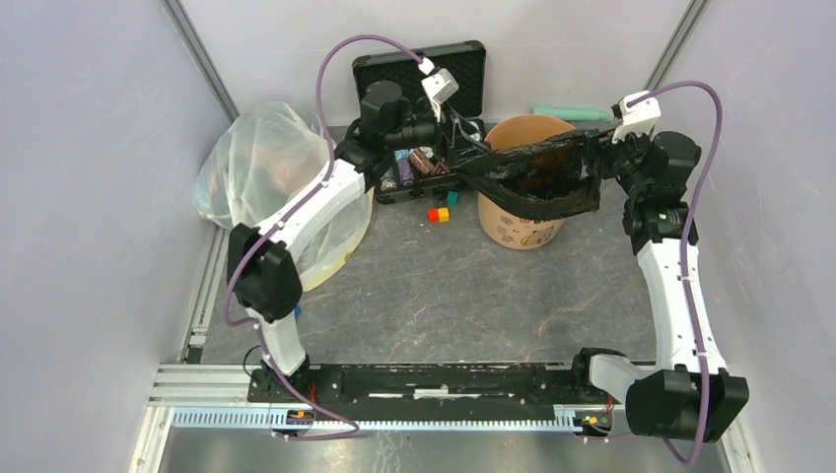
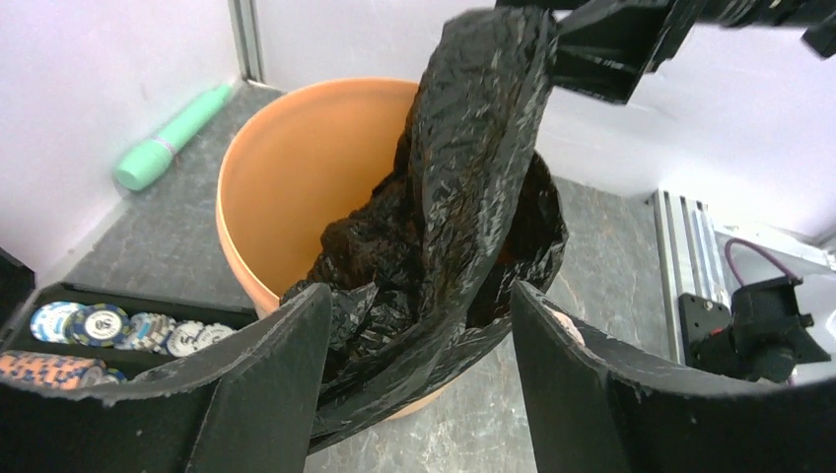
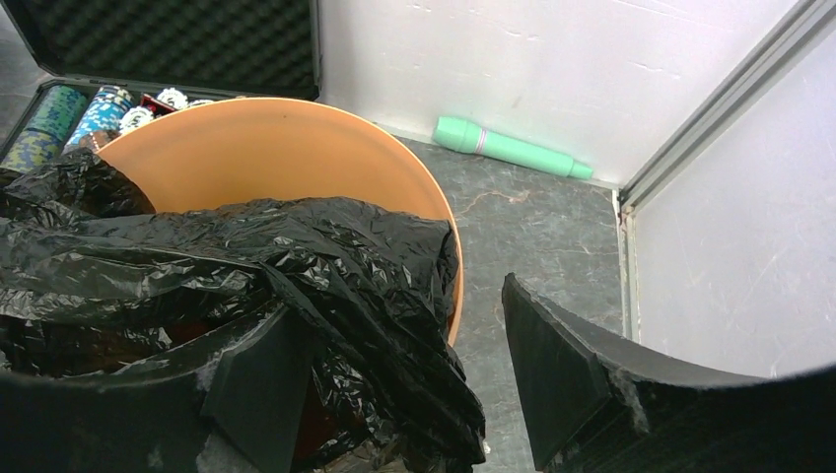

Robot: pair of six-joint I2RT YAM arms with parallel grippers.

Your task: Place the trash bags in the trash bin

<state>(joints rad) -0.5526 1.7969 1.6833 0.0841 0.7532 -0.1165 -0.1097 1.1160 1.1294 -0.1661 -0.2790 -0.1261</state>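
Note:
The black crinkled trash bag [image 1: 537,177] lies across the mouth of the peach-orange trash bin [image 1: 520,229], part of it sunk inside and part hanging over the front rim. My left gripper [image 1: 458,168] is at the bin's left rim. In the left wrist view its jaws stand wide apart [image 2: 419,291] and the trash bag [image 2: 463,197] passes loosely between them, unpinched. My right gripper [image 1: 592,158] hovers at the bin's right rim, open [image 3: 399,301]. The trash bag [image 3: 296,246] is draped over one of its fingers [image 3: 261,379] above the bin [image 3: 276,148].
An open black case of poker chips [image 1: 424,79] stands just behind and left of the bin. A big translucent bag [image 1: 266,182] fills the left side. Small coloured cubes [image 1: 439,212] lie by the bin's left foot. A mint-green cylinder [image 1: 572,112] rests against the back wall.

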